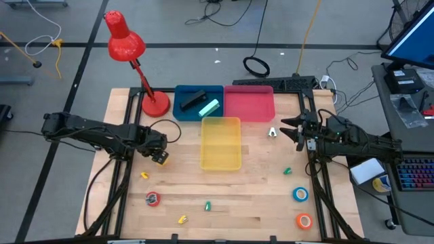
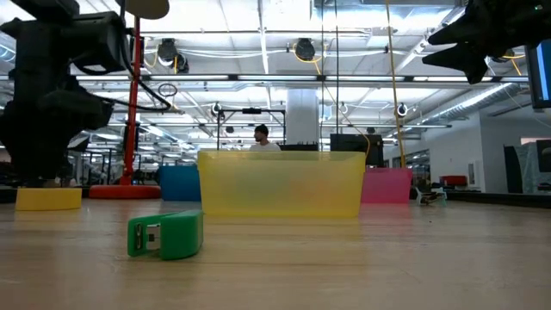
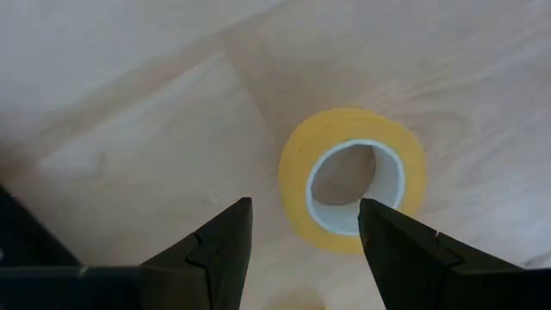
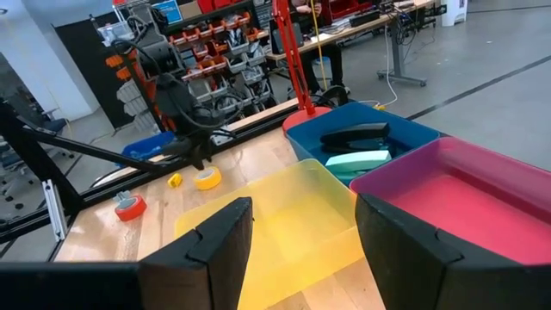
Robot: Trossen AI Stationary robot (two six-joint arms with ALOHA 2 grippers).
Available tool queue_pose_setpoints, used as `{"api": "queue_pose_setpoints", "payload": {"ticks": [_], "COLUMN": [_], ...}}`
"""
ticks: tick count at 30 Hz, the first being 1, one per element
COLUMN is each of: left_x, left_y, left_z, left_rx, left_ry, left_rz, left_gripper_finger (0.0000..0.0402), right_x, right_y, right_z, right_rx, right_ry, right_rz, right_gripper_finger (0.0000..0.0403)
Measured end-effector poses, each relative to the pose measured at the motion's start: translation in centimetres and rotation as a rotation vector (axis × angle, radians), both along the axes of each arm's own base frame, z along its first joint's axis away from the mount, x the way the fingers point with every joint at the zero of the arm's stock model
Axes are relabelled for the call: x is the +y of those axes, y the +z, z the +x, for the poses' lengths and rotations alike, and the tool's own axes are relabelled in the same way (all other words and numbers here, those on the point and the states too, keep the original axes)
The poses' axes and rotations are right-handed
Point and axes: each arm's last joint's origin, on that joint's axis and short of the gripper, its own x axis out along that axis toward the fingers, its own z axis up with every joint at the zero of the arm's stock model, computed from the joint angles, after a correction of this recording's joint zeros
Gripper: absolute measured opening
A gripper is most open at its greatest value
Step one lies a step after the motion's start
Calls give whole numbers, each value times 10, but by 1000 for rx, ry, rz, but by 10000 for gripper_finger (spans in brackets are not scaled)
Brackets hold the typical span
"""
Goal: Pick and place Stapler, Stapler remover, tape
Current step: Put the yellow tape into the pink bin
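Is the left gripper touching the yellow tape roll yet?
Apart. In the left wrist view, the left gripper has open fingers hanging over the yellow tape roll, with bare table visible between them.

This is a big robot lab or workshop. The wooden worktop [image 1: 224,196] stands on a grey floor with cables [image 1: 256,66] lying about. Shelves of small red bins [image 4: 215,39] line the back, and long rows of ceiling lights [image 2: 258,52] hang overhead.

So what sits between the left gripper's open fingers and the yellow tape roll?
Nothing: in the left wrist view only bare wooden table separates the left gripper from the yellow tape roll just ahead.
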Motion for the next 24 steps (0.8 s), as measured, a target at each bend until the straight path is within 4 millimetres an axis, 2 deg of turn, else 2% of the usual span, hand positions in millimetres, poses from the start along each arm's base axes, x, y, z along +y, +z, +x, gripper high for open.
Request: {"api": "queue_pose_setpoints", "payload": {"ticks": [14, 17, 22, 24], "left_x": [0, 0, 0, 0], "left_y": [-27, -29, -30, -29], "left_z": [-5, -4, -4, -4], "left_rx": [13, 13, 19, 12], "left_ry": [12, 4, -11, -24], "left_rz": [-13, -12, 7, 9], "left_gripper_finger": [203, 163, 51, 35], "right_x": [0, 0, 0, 0], "right_y": [1, 1, 1, 1], "right_z": [0, 0, 0, 0], "right_rx": [-12, -19, -38, -47], "right_ry": [0, -3, -10, -14], "right_rz": [2, 23, 80, 109], "right_gripper_finger": [199, 199, 199, 199]}}
